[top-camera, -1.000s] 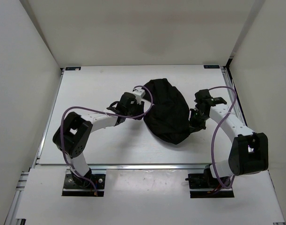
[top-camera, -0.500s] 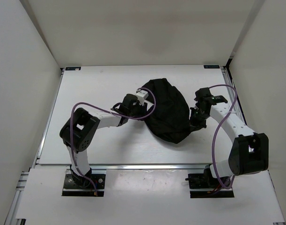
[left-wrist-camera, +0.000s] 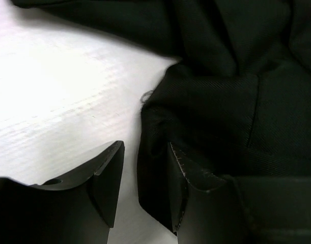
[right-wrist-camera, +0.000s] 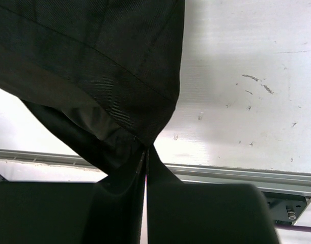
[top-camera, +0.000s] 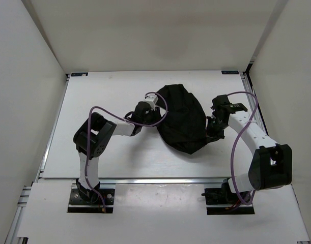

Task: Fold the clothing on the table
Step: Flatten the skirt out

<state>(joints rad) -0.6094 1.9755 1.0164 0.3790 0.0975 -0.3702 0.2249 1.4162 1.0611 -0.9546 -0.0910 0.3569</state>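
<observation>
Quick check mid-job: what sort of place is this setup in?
Most likely a lab robot cell, not a home: a white table boxed in by plain white walls, an aluminium rail along its near edge, and just one black garment on it.

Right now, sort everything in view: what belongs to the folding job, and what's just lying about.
Job: clothing, pinched in the shut right end effector; left end effector, open at the fabric's edge; table.
Lying about: purple cables; aluminium rail; white walls.
</observation>
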